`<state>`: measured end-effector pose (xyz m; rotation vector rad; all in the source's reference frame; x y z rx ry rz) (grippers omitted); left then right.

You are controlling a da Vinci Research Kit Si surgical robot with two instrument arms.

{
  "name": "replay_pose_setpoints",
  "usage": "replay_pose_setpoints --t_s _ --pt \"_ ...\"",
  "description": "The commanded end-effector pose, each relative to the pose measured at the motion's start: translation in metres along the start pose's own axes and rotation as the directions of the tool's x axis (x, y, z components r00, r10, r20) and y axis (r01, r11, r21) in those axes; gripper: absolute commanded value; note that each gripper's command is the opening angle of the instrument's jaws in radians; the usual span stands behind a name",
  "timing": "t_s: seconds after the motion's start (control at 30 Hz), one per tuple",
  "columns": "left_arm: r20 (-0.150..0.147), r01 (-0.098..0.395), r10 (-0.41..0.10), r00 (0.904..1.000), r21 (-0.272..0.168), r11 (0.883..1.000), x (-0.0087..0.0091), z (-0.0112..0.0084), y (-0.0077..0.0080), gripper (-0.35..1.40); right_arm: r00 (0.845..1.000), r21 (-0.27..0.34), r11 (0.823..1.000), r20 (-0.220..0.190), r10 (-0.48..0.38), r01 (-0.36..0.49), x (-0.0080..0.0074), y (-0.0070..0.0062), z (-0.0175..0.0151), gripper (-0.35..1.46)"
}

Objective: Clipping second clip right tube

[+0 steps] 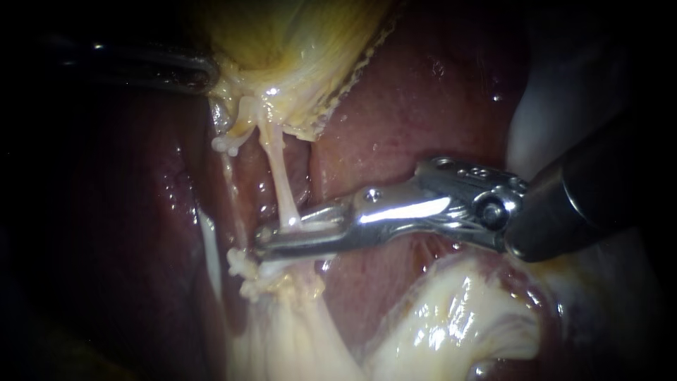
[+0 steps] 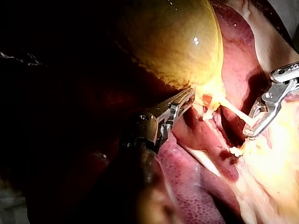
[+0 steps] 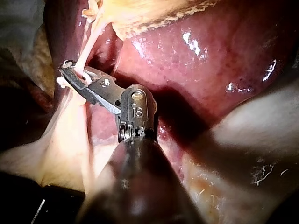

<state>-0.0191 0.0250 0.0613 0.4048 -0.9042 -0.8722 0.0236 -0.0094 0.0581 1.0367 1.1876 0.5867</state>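
The yellow gallbladder (image 1: 296, 35) hangs at the top of the endoscope view. From its neck a pale right tube (image 1: 278, 169) runs down into white tissue. My right instrument (image 1: 271, 240) comes in from the right, and its metal jaws lie across the tube's lower end, one on each side, shut on it. The right wrist view shows the same grip, with the right instrument (image 3: 70, 74) on the tube (image 3: 86, 46). My left instrument (image 1: 204, 74) is dark at the upper left. In the left wrist view the left instrument (image 2: 184, 99) has its jaws shut on the gallbladder's (image 2: 173, 42) lower edge.
A thinner left strand (image 1: 229, 183) runs beside the tube, with small white lumps (image 1: 226, 144) at its upper end and more (image 1: 243, 271) at its lower end. Red liver (image 1: 423, 106) lies behind. Pale fatty tissue (image 1: 451, 324) fills the lower right.
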Motion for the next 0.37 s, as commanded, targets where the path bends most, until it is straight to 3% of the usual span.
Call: replay_pose_setpoints --t_s 0.03,0.37 --pt "0.0 0.0 0.0 1.0 0.0 1.0 0.0 0.0 0.0 -0.35 1.0 0.001 1.0 0.001 0.005 -0.005 0.0 0.0 0.0 -0.35" --pt "0.0 0.0 0.0 1.0 0.0 1.0 0.0 0.0 0.0 -0.35 1.0 0.001 1.0 0.001 0.005 -0.005 -0.0001 0.0002 -0.0002 -0.35"
